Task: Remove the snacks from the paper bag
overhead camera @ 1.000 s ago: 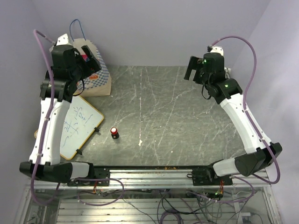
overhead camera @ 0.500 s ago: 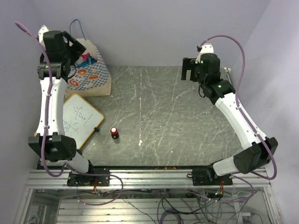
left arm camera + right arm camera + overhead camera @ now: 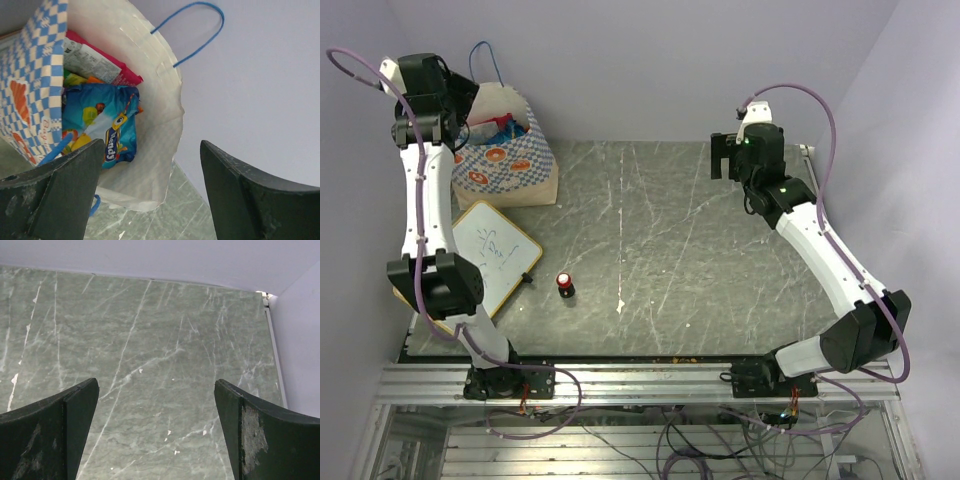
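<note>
Hovering my L gripper [image 3: 151, 185], jaws spread wide, over paper bag [image 3: 161, 115]; snacks [image 3: 105, 125] inside, none gripped. R gripper [image 3: 156, 430] also released, empty, above table [image 3: 150, 330].

Surface [image 3: 670, 250]: dark grey-green stone-look slab, veined with pale streaks and fine scratches, with a few white flecks. Back wall [image 3: 640, 70], left wall [image 3: 350, 220] and right wall [image 3: 925, 150]: plain pale lilac, enclosing the surface on three sides. Near edge: aluminium rail frame [image 3: 640, 372], with loose wiring [image 3: 670, 440] below it. Light is even and diffuse; shadows are soft.
</note>
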